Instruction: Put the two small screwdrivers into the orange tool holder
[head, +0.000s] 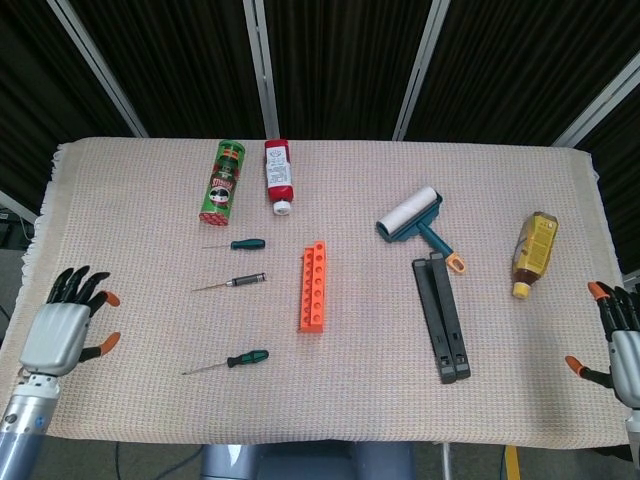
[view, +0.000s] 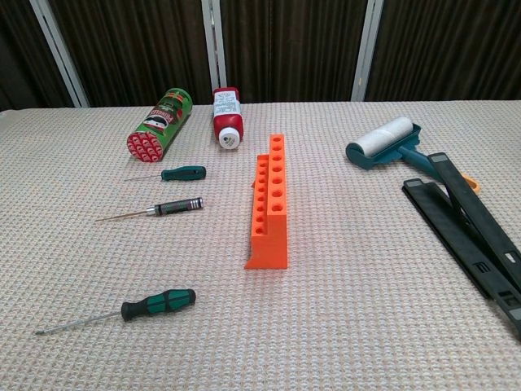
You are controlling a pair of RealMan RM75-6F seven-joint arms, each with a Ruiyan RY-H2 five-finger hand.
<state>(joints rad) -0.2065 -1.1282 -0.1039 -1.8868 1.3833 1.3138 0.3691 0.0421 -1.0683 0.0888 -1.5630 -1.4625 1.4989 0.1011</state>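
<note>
The orange tool holder (head: 313, 288) (view: 269, 202) lies in the middle of the table with its holes empty. Left of it lie three screwdrivers: a small green-handled one (head: 240, 244) (view: 177, 173) furthest back, a small black-handled one (head: 238, 282) (view: 161, 208) in the middle, and a larger green-and-black one (head: 232, 361) (view: 138, 308) nearest the front. My left hand (head: 67, 324) hovers open over the table's left edge, well left of the screwdrivers. My right hand (head: 619, 340) is open beyond the right edge. Neither hand shows in the chest view.
A green crisp can (head: 223, 181) and a red-and-white bottle (head: 278, 175) lie at the back left. A lint roller (head: 413, 218), a black folded tool (head: 441, 315) and a yellow bottle (head: 533, 251) lie to the right.
</note>
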